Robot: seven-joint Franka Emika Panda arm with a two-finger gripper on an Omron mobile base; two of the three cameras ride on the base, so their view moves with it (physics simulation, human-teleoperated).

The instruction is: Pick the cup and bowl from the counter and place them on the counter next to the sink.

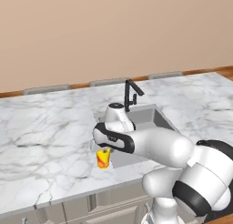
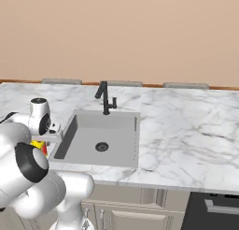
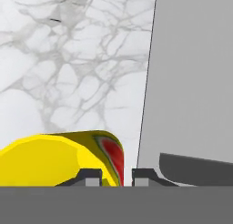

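Cup placement hinged on one relation: the small yellow tapered cup with a red-orange patch (image 1: 103, 158) stood directly beneath the end effector (image 1: 104, 148), just off the near left corner of the rectangular grey recessed sink (image 2: 100, 139), on the white marble counter with grey veining (image 1: 50, 141).

In the hand view the cup (image 3: 63, 158) sat right against the two dark fingertips (image 3: 92, 176), its rim edge beside the sink's left wall, with marble beyond it. The end effector did not appear to be pinching the cup, the tips standing apart on either side of its wall. In the left base view the cup's long axis looked roughly upright, a little tilted.

Judging from this, the cup lay on the counter side of the sink's edge rather than over the basin, already standing on the marble left of the sink. Drifting toward the basin would risk dropping it in.
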